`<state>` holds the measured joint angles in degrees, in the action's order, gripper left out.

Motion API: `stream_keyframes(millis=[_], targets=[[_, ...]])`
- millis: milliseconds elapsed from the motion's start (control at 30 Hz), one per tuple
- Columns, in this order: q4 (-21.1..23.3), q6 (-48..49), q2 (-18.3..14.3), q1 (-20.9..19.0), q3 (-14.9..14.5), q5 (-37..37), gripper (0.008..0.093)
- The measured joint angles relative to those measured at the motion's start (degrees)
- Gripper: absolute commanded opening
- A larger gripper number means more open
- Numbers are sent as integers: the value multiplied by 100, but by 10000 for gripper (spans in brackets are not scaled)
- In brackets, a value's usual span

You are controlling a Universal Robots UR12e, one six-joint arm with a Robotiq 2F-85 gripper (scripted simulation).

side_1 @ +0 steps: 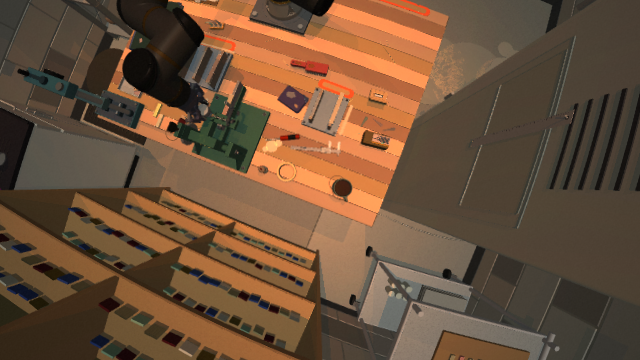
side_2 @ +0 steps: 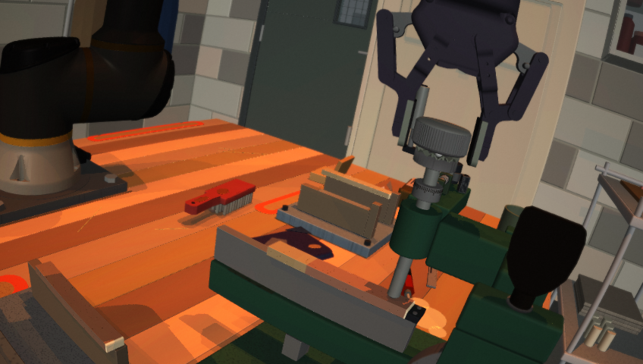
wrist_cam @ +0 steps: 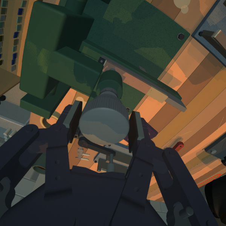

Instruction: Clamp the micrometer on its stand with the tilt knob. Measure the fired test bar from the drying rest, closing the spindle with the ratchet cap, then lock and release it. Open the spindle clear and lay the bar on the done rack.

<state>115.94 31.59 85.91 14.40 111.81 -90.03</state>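
Observation:
The grey knurled ratchet cap (side_2: 441, 135) (wrist_cam: 104, 123) tops the micrometer's spindle, and my open gripper (side_2: 441, 138) (wrist_cam: 104, 124) straddles it from above, holding nothing. The spindle (side_2: 399, 278) runs down through the green frame (side_2: 431, 230) to the test bar (side_2: 316, 275), which lies across the green stand (side_1: 223, 132). The black tilt knob (side_2: 543, 252) stands at the right of the stand. The drying rest (side_2: 345, 207) sits behind, on the bench.
A grey rack (side_1: 325, 110) with an orange marker sits mid-bench. A red brush (side_2: 219, 197) lies left of the rest. The arm's base (side_2: 40, 167) stands at the far left. A mug (side_1: 342, 187) and a tape ring (side_1: 286, 171) lie near the bench edge.

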Motion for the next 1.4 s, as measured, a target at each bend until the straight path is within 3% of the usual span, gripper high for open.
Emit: stream_keyframes(millis=[467, 567, 700, 1067, 1233, 1400], targets=[[-386, 0, 151, 0, -249, 0, 591], [-402, 0, 156, 0, -257, 0, 591], [-401, 0, 153, 0, -251, 0, 660], [-430, 0, 159, 0, -263, 0, 660], [-821, 0, 294, -1, -561, 0, 660], [-805, 0, 283, 0, -529, 0, 660]])
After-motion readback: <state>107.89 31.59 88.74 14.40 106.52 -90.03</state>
